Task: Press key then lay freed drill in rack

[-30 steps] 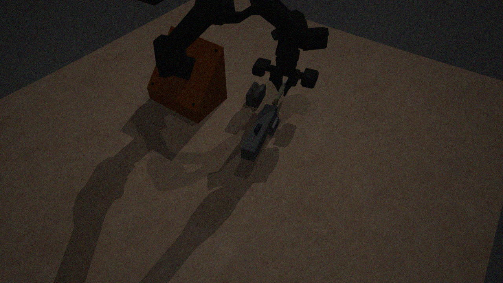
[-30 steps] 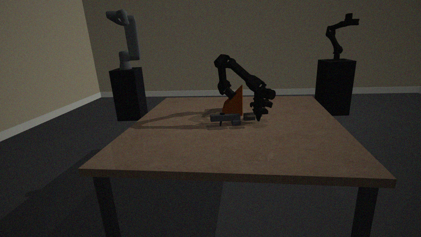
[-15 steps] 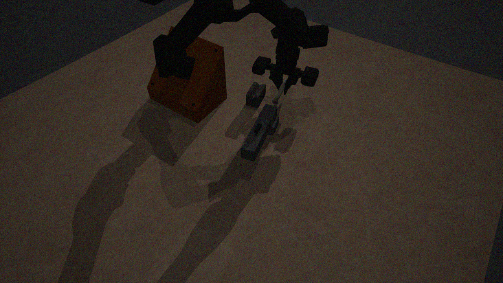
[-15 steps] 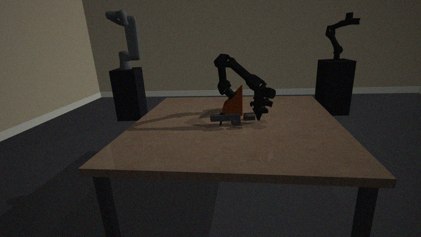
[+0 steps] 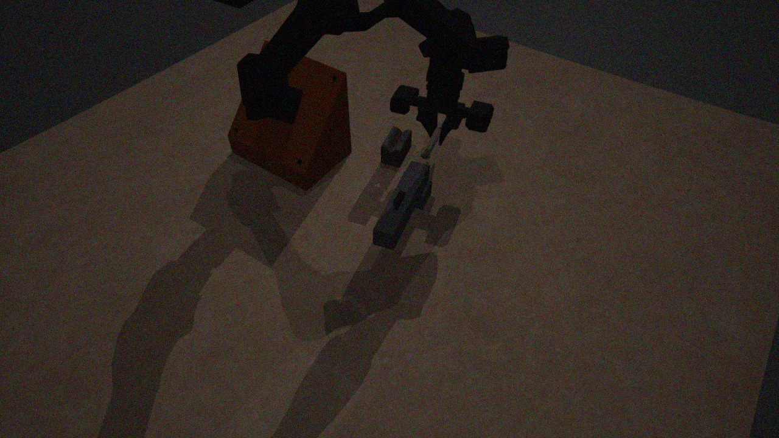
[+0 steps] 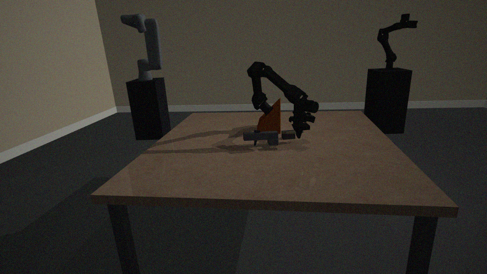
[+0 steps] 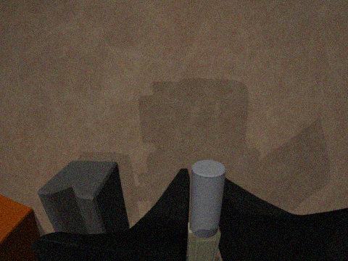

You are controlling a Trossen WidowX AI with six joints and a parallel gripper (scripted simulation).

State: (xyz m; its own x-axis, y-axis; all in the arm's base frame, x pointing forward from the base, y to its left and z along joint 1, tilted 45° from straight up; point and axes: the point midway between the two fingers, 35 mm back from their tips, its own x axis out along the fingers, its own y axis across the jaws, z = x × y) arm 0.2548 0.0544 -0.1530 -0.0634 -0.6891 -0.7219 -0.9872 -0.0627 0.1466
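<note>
Drill near rack
The gripper has 2 jaws clamped on the drill; it should go over the rack, then down slowly.

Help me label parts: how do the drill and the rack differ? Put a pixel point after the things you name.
The drill point(image 5: 433, 142) point(image 7: 206, 199) is a pale, round rod; the rack point(image 5: 392, 156) point(image 6: 288, 135) point(image 7: 88, 174) is a darker grey, grooved block. The drill is clamped in the gripper point(image 5: 436, 137) point(image 6: 298, 137) point(image 7: 204, 175); the rack stands outside it, ungripped.
</note>
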